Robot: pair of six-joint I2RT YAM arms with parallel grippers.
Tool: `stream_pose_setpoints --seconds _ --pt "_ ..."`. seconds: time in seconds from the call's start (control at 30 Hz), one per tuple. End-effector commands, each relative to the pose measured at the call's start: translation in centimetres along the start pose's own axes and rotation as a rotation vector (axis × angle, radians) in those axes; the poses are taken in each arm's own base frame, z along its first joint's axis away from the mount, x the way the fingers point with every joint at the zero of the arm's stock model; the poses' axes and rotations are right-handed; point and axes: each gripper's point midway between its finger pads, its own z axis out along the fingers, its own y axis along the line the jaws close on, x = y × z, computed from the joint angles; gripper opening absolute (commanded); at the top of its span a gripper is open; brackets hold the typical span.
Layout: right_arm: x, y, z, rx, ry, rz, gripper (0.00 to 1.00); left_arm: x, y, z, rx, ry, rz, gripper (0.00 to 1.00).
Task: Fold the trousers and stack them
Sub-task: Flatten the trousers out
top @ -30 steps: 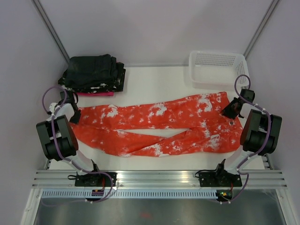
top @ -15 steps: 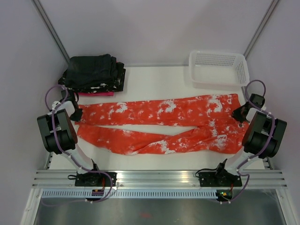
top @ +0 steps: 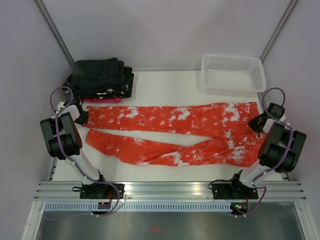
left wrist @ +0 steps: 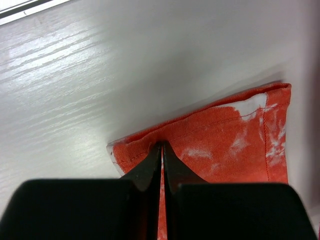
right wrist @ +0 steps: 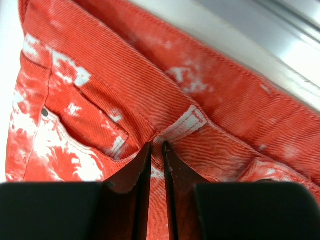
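The orange-red trousers (top: 170, 120) with white splotches lie across the table, waist to the right and legs to the left. The far leg is pulled straight between my two grippers. The near leg (top: 145, 150) lies slack and bends diagonally in front of it. My left gripper (top: 81, 116) is shut on the far leg's hem; in the left wrist view the gripper (left wrist: 162, 145) pinches the stitched edge of the trousers (left wrist: 235, 135). My right gripper (top: 256, 123) is shut on the waistband; in the right wrist view the gripper (right wrist: 156, 145) clamps the trousers (right wrist: 90, 75) beside a white belt loop (right wrist: 185, 122).
A stack of black folded garments (top: 100, 79) sits at the back left on a pink folded cloth (top: 102, 100). A white plastic basket (top: 232, 71) stands at the back right. An aluminium rail (top: 170, 190) runs along the near edge.
The left gripper has moved farther back and the right one outward, and the right one has closed on the waistband. The far leg has gone from slack to stretched straight, and the trousers have shifted to the right.
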Motion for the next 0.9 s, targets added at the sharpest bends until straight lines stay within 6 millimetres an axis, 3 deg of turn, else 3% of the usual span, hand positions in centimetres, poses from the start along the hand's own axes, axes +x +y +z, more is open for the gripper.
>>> stream_pose_setpoints --seconds 0.0,0.2,0.27,0.33,0.43,0.47,0.5,0.53,0.6,0.67,0.73,0.8,0.87 --pt "-0.3 2.7 0.0 -0.064 -0.006 -0.063 0.22 -1.5 -2.0 0.9 0.053 -0.031 0.03 0.06" --pt "-0.5 4.6 0.5 -0.118 0.024 -0.107 0.25 -1.8 -2.6 0.6 0.072 -0.026 0.05 0.06" --pt "-0.9 5.0 -0.3 -0.12 0.031 -0.114 0.26 -2.2 -3.0 -1.1 0.105 -0.034 0.052 0.09" --pt "-1.3 5.9 -2.3 -0.154 0.018 -0.126 0.35 -2.0 -2.9 -2.7 0.151 -0.036 0.065 0.14" --pt "-2.3 7.4 -6.4 -0.215 -0.028 -0.16 0.59 -3.5 -2.7 -7.6 0.236 -0.11 0.079 0.63" --pt "-2.5 7.8 -7.5 -0.234 -0.037 -0.169 0.72 -3.7 -2.5 -8.9 0.258 -0.128 0.093 0.89" --pt "-3.1 8.6 -9.7 -0.268 -0.068 -0.185 0.76 -4.0 -2.3 -11.4 0.306 -0.152 0.101 0.94" --pt "-2.8 9.3 -10.9 -0.312 -0.063 -0.194 0.78 -4.1 -2.2 -12.7 0.332 -0.164 0.116 0.98" --pt "-2.5 10.3 -13.7 -0.373 -0.079 -0.205 0.82 -3.6 -0.6 -15.3 0.333 -0.164 0.122 0.99" --pt "-1.6 11.1 -15.5 -0.422 -0.076 -0.208 0.83 -2.6 0.4 -16.1 0.323 -0.142 0.133 0.99" --pt "-0.2 11.2 -17.2 -0.465 -0.075 -0.213 0.83 -0.7 2.2 -16.3 0.301 -0.11 0.157 0.99" --pt "1.7 10.4 -17.8 -0.47 -0.045 -0.222 0.83 1.7 4.7 -15.1 0.247 -0.067 0.151 0.99" --pt "3.2 9.6 -17.8 -0.455 -0.015 -0.263 0.84 2.7 6.5 -15.2 0.225 -0.068 0.131 0.99"
